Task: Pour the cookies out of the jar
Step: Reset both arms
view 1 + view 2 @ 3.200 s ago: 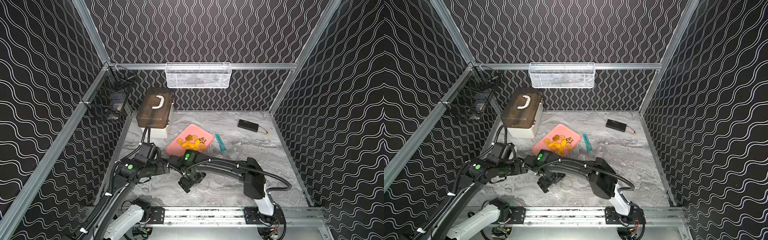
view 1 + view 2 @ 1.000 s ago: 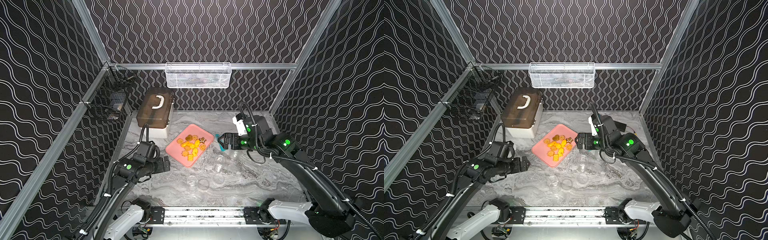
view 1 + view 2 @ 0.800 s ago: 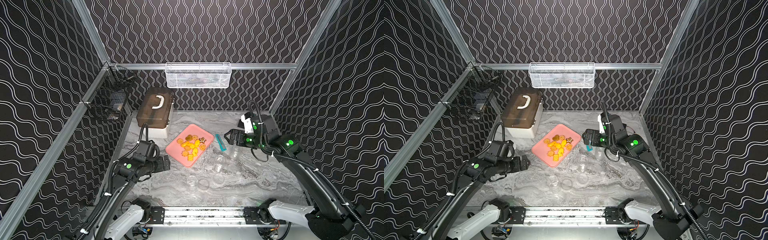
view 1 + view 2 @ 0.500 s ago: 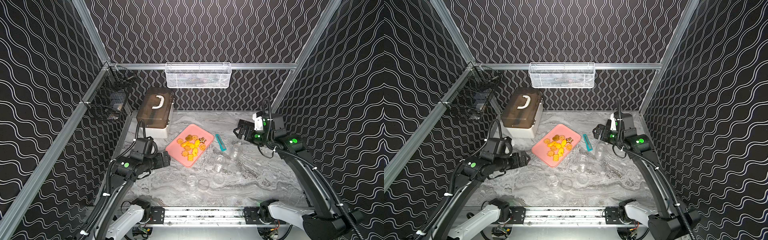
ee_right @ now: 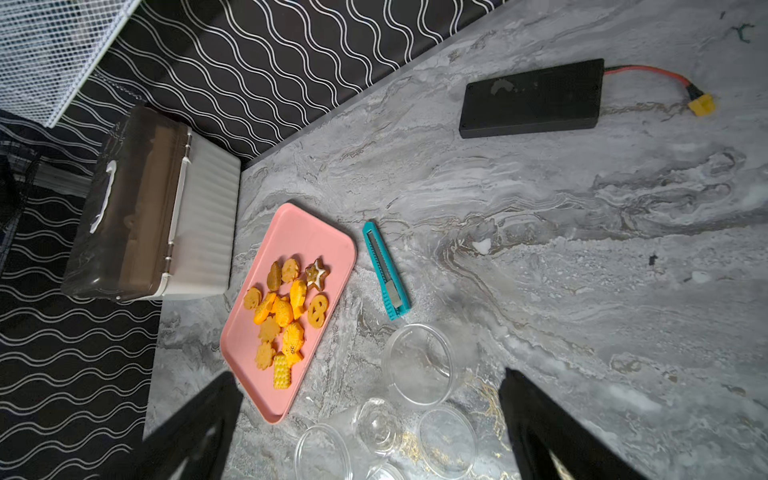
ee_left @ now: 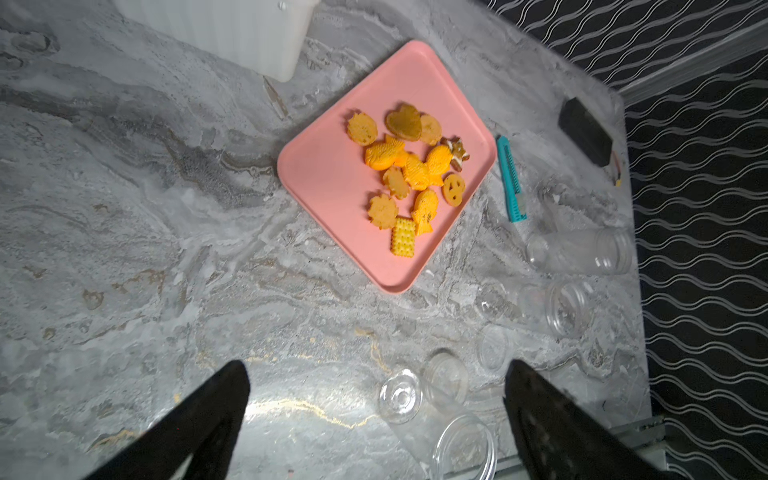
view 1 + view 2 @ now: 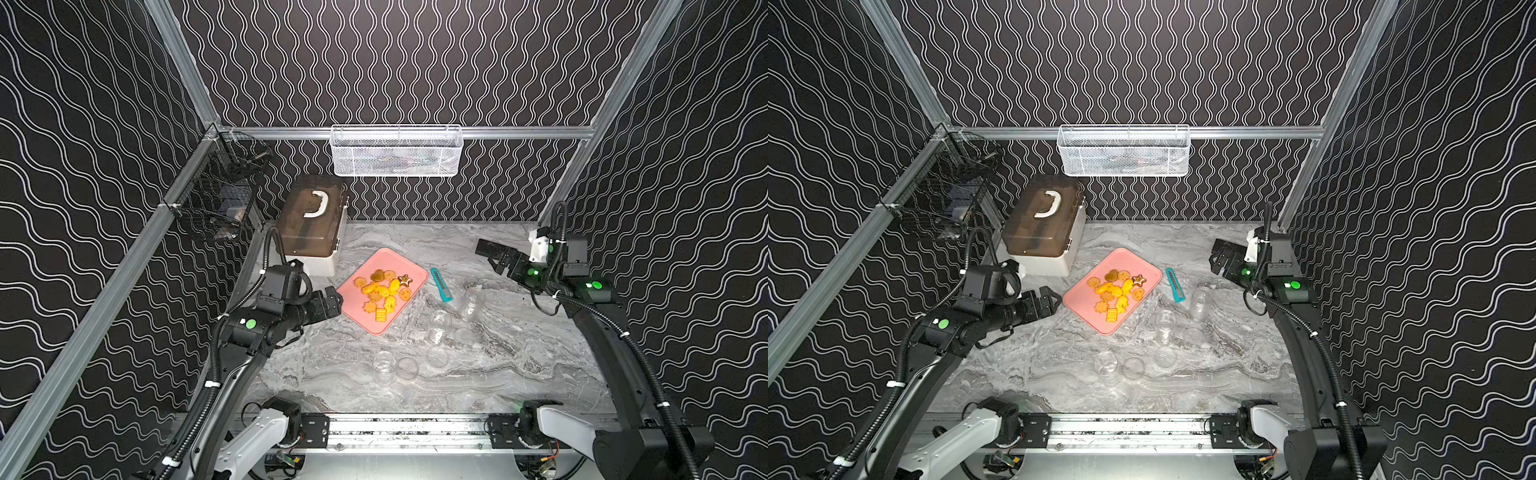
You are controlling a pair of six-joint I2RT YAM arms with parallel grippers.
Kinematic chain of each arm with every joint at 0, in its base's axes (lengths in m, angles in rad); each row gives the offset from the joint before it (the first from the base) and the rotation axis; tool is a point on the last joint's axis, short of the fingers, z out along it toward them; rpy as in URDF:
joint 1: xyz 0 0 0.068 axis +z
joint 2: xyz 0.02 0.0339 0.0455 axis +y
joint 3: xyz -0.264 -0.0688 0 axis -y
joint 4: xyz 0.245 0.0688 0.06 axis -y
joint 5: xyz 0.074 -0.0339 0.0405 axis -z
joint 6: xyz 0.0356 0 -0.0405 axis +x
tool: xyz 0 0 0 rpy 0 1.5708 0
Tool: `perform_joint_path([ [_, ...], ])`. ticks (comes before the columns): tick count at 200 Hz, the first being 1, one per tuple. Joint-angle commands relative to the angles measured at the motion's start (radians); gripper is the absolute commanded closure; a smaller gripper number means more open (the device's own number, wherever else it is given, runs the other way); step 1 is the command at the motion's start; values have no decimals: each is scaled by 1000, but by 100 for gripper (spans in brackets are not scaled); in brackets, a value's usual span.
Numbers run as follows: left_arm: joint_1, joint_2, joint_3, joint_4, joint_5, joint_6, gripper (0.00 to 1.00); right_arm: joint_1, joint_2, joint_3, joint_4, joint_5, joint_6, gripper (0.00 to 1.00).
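A dozen or so cookies (image 7: 384, 291) sit piled on the pink tray (image 7: 388, 259), with empty clear jars (image 7: 473, 298) beside it. The left gripper (image 7: 332, 300) hovers just off the tray, jaws wide, nothing held. The right gripper (image 7: 498, 261) is near the back corner, jaws wide and empty too.

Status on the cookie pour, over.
Left gripper open, empty, beside the pink tray. Right gripper open, empty, at back right. Cookies on the tray; clear jars empty. Teal cutter beside tray, not blocking.
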Motion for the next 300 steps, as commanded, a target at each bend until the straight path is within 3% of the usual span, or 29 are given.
perform_joint_path([
  [1, 2, -20, -16, 132, -74, -26, 1, -3, -34, -66, 165, 10, -71, 0],
  [43, 2, 11, -39, 219, -93, -33, 1, -4, -95, -228, 389, 138, -182, 0],
  [113, 2, 32, -72, 276, -207, 16, 1, -14, 43, -373, 609, 289, -256, 0],
  [210, -1, 73, -104, 368, -262, 124, 1, -49, 352, -515, 904, 332, -327, 0],
  [246, -21, 87, -129, 395, -320, 207, 1, -52, 379, -560, 1058, 316, -360, 0],
  [300, -23, 118, -164, 479, -330, 221, 1, -55, 403, -579, 1124, 313, -358, 0],
])
